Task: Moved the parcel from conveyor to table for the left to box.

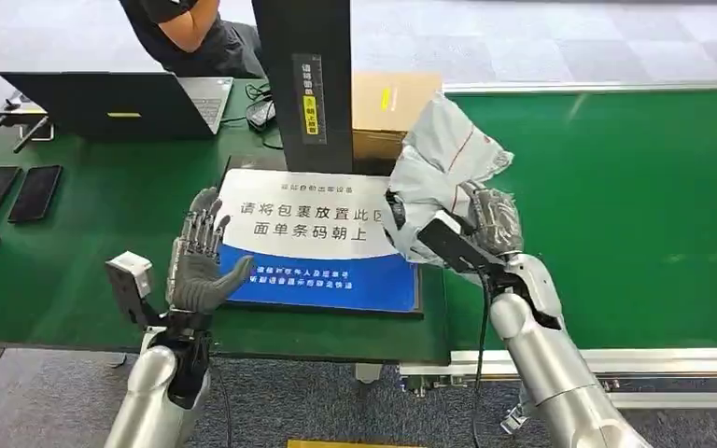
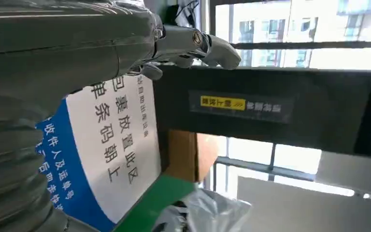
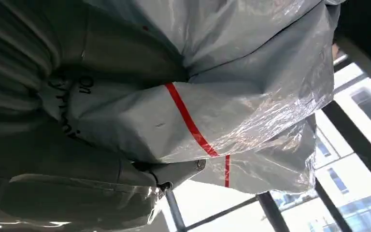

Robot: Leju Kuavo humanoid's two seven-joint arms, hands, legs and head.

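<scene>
- parcel [image 1: 448, 154]: grey-white plastic mailer bag, crumpled and glossy, thin red stripe. Held up off the surface by the right hand [image 1: 485, 229], at the seam between green table [image 1: 84, 271] and conveyor [image 1: 616, 205], over the right edge of the placement mat [image 1: 317, 243].
- right hand: fingers wrapped around the bag's lower part; right wrist view shows film bunched tight against the palm and thumb.
- left hand [image 1: 201, 261]: released, pointing up, fingers apart, holding nothing, at the mat's left edge.
- placement mat: flat, white upper half, blue lower half, printed Chinese text, dark border.
- black upright post [image 1: 303, 79] stands behind the mat, with a yellow label; cardboard box [image 1: 392, 112] just beside it.
- conveyor: matte green belt, metal side rail.
- table: green top; open laptop [image 1: 117, 103] and two dark phones [image 1: 14, 191] at far left; seated person [image 1: 191, 33] behind the laptop.
- floor: grey carpet tiles. Wrist views show large windows with dark frames.
</scene>
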